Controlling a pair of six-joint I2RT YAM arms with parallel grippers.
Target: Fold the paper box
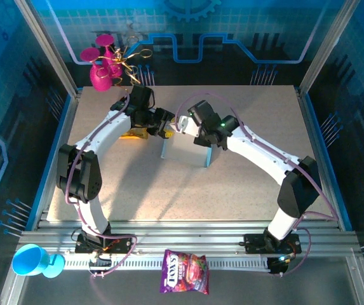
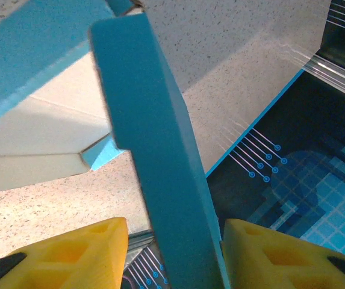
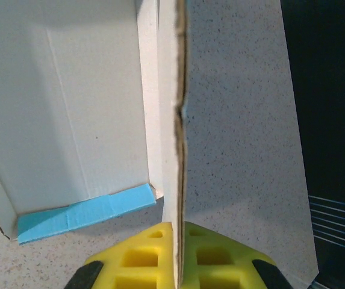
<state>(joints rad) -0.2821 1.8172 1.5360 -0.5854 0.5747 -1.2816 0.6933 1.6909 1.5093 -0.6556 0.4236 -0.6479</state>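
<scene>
The paper box stands partly folded at the middle of the table, pale inside with light-blue flaps. My right gripper is at its far edge. In the right wrist view my right gripper is shut on the thin upright wall of the paper box, edge-on between the yellow fingers. My left gripper is at the box's far left corner. In the left wrist view my left gripper stands open around a blue flap of the paper box, with a gap at the left finger.
Pink cups with a gold ornament stand at the table's far left corner. A candy bag and a blue cup lie beyond the near rail. Metal frame posts flank the table, and bare tabletop lies to the right.
</scene>
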